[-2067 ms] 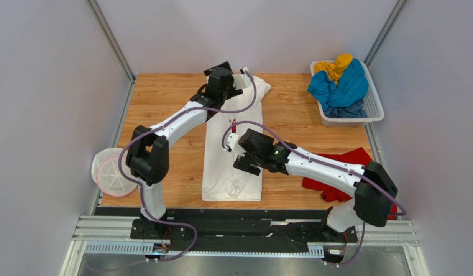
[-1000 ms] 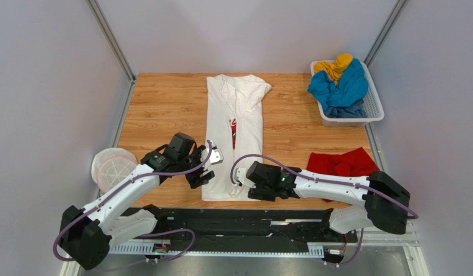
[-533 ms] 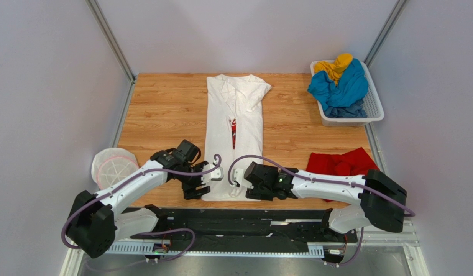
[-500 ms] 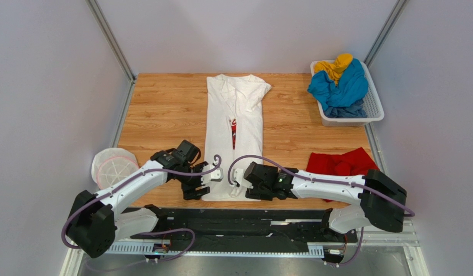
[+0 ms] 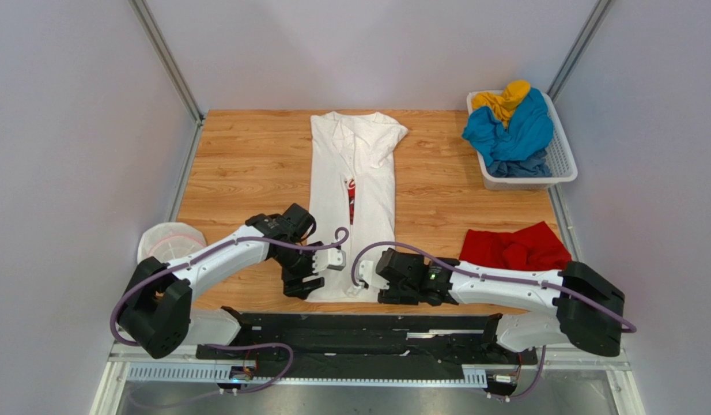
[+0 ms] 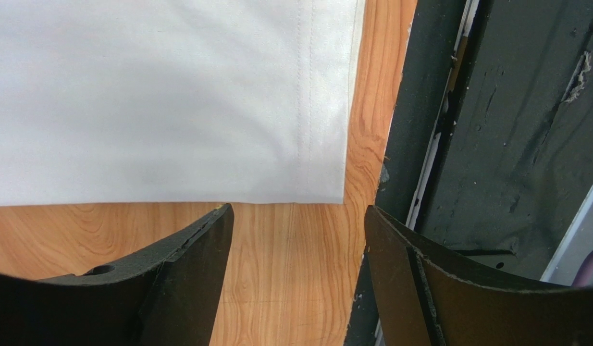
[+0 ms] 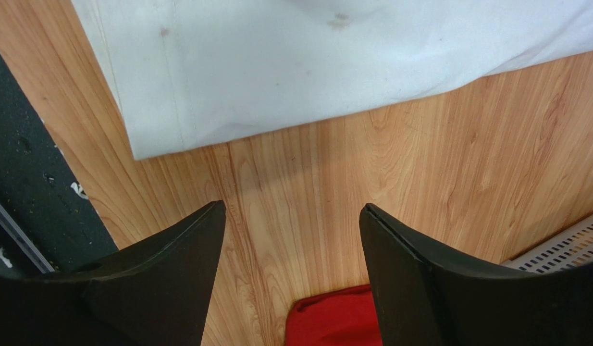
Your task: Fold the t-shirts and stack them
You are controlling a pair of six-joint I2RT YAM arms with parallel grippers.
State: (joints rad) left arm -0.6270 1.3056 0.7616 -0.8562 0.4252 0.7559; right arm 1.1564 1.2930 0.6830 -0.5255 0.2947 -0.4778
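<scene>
The white t-shirt (image 5: 355,173) lies folded into a long strip down the middle of the table, a sliver of its red print (image 5: 351,201) showing. My left gripper (image 5: 311,278) is open beside its near left corner (image 6: 328,187). My right gripper (image 5: 378,281) is open beside its near right corner (image 7: 144,144). Neither touches the cloth. A red t-shirt (image 5: 513,250) lies at the right, and its edge shows in the right wrist view (image 7: 328,321). Blue (image 5: 510,131) and yellow (image 5: 503,98) t-shirts are heaped in the white basket (image 5: 562,160).
A round white lidded container (image 5: 164,246) sits off the table's left edge. The black rail (image 5: 359,328) runs along the near edge, right behind both grippers (image 6: 487,130). Grey walls and metal posts close in the table.
My left arm swung from the shirt's collar end back to its near left corner. My right arm moved from mid-shirt to the near right corner. The shirt now lies flat and uncovered.
</scene>
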